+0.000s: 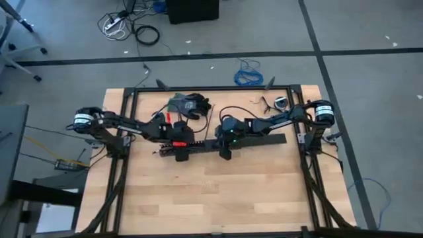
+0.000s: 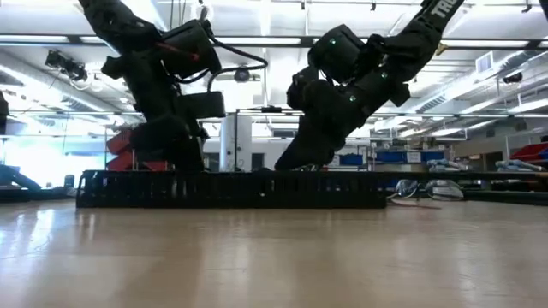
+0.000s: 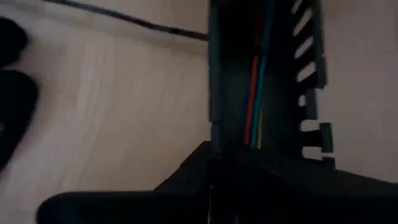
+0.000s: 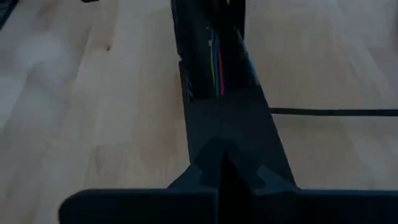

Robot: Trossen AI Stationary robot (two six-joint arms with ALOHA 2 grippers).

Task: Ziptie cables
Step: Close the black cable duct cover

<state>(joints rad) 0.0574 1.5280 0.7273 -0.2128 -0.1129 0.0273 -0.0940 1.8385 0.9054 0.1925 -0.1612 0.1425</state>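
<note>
Left gripper [image 1: 180, 153] and right gripper [image 1: 225, 151] sit low on the black tray [image 1: 264, 140] at frame centre; fingers can't be made out. Only the wrist views reveal the cables [image 3: 255, 93] inside: thin red, blue, yellowish strands lying straight along the channel.

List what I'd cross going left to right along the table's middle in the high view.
Left arm's gripper on the long black slotted cable duct → right arm's gripper, also on the duct → the duct's free right end.
</note>
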